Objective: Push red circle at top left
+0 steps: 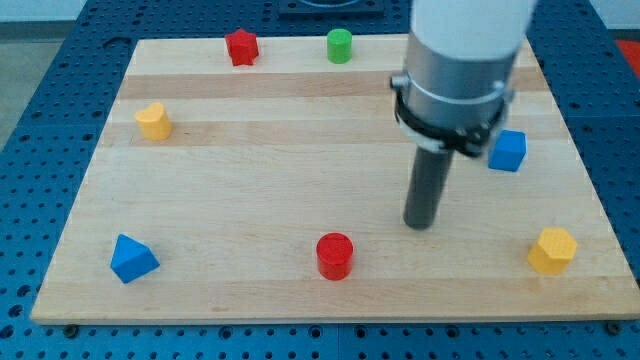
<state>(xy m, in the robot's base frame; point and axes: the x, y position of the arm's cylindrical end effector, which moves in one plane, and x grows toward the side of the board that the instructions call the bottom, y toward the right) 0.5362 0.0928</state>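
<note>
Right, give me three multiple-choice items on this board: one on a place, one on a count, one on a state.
1. Where does my tip stand relative to the red cylinder block?
A. To the view's upper right of it
B. To the view's left of it
C. On top of it

2. How many blue blocks lie on the wooden board?
A. One
B. Two
C. Three

3. Is my tip touching the red cylinder block?
A. Yes, pressed against it
B. No, bare wood shows between them
C. It has tipped it over

Answers: 1 A, the rod ends to the right of and slightly above the cylinder. 2 B, a blue triangular block at the lower left and a blue cube by the arm. 3 B, a clear gap separates them and the cylinder stands upright.
</note>
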